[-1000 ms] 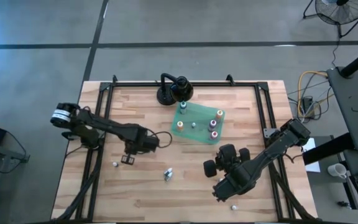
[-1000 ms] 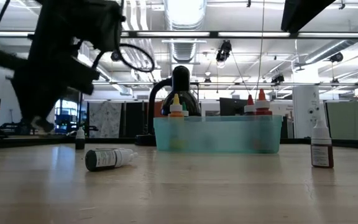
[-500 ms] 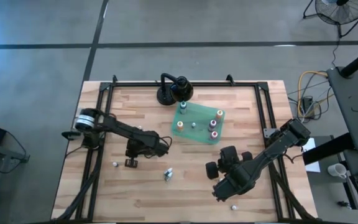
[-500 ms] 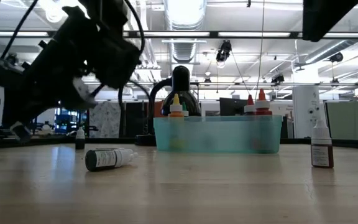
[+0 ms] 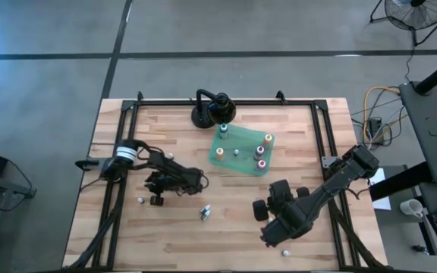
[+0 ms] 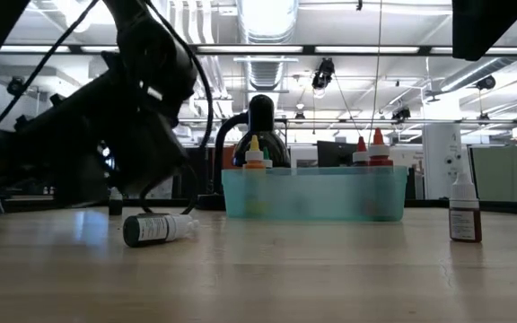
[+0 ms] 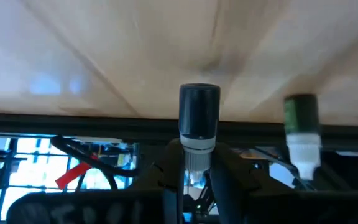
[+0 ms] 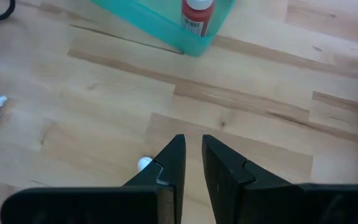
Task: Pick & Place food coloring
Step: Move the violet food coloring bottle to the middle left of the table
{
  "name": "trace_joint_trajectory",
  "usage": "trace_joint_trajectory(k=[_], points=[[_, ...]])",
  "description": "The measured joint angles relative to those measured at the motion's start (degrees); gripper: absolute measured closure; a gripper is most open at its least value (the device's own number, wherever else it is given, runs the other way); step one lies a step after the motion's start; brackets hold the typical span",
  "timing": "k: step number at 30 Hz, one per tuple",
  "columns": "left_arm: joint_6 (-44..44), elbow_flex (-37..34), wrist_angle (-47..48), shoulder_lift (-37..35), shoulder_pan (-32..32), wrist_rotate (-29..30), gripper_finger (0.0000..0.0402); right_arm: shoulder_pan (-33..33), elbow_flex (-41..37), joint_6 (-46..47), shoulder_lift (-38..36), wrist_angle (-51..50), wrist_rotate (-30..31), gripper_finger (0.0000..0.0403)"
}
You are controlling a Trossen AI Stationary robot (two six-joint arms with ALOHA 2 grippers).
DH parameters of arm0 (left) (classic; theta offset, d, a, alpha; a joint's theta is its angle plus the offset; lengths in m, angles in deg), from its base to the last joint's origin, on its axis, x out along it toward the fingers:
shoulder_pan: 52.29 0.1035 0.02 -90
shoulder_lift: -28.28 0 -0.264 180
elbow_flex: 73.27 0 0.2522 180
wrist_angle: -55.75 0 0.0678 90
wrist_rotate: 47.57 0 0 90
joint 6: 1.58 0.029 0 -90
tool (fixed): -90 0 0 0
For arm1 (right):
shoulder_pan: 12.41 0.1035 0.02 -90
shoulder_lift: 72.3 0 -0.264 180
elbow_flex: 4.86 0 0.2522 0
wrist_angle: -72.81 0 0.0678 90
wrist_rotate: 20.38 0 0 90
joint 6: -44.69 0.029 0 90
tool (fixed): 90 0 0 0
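Bare wood (image 5: 173, 235) along the near edge. My left gripper (image 5: 156, 199) pinches a white-capped bottle (image 7: 198, 121) by the left rail; green tray (image 5: 241, 149) holds more. Right gripper (image 8: 191, 163) near front-right, fingers slightly parted, holding nothing.

No text, brand or number can be read anywhere. The fallen bottle (image 6: 157, 228) at the lower left of the low view carries a dark label with pale print too fine to make out. The brown-labelled bottle (image 6: 464, 212) at the right edge of that view bears a label just as illegible. In the right wrist view the red-capped bottle (image 8: 197, 15) at the top has a printed label, also unreadable
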Motion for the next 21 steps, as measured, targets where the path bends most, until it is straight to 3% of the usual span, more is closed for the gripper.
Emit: trace_joint_trajectory(k=[14,21], points=[[0.6,0.0,0.8,1.8,0.1,1.5,0.0363,0.3,0.0,0.0,0.0,0.7,0.0,0.0355],[0.7,0.0,0.8,1.8,0.1,3.8,0.0339,0.3,0.0,0.0,0.0,1.0,0.0,0.0355]])
